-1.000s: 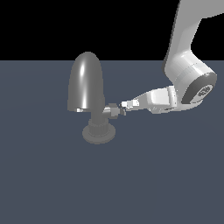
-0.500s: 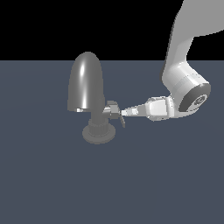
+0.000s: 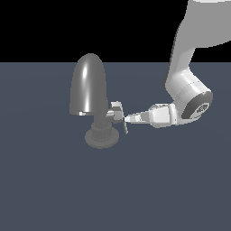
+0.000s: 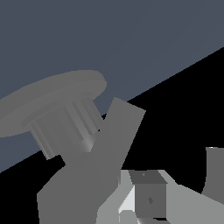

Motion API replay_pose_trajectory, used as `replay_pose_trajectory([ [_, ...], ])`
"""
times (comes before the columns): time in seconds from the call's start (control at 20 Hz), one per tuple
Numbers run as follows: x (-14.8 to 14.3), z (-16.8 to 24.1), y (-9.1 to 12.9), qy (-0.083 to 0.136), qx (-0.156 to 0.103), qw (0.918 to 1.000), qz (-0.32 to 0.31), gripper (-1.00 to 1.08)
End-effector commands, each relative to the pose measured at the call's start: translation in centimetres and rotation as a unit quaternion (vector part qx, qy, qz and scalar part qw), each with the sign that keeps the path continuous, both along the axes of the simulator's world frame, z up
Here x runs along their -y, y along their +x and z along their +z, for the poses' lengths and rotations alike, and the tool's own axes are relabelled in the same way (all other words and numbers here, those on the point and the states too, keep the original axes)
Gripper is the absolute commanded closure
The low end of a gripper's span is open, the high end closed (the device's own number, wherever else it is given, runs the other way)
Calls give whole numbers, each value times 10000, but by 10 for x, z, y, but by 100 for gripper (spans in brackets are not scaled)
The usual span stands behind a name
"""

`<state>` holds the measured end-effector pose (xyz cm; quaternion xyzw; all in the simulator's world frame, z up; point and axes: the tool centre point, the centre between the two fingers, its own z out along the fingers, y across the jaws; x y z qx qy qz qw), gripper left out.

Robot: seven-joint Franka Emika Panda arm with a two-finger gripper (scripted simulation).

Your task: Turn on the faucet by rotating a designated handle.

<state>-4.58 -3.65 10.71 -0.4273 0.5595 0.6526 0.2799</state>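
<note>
Arm reaches further toward faucet (image 3: 90, 97) than a second ago; end effector (image 3: 127, 119) tip now touches handle (image 3: 118, 115) at neck. Finger spread unclear. Handle looks slightly turned; rotation likely underway.

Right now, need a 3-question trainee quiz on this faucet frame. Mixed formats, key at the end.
1. True or false: the gripper is level with the dome of the faucet.
2. In the exterior view, the arm reaches the handle from: A) that view's left B) that view's right C) straight above.
3. Fill in: the faucet's round base sits on the dark ___ floor.

Key: 1 false, it is down at the neck, by the handle. 2 B. 3 blue-grey.
</note>
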Motion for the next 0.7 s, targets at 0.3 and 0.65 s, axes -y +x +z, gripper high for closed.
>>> replay_pose_trajectory([
  [0.3,-3,-48,10,-96,-176,9997,-104,108],
  [0.65,-4,-70,15,-108,-264,9995,-120,108],
])
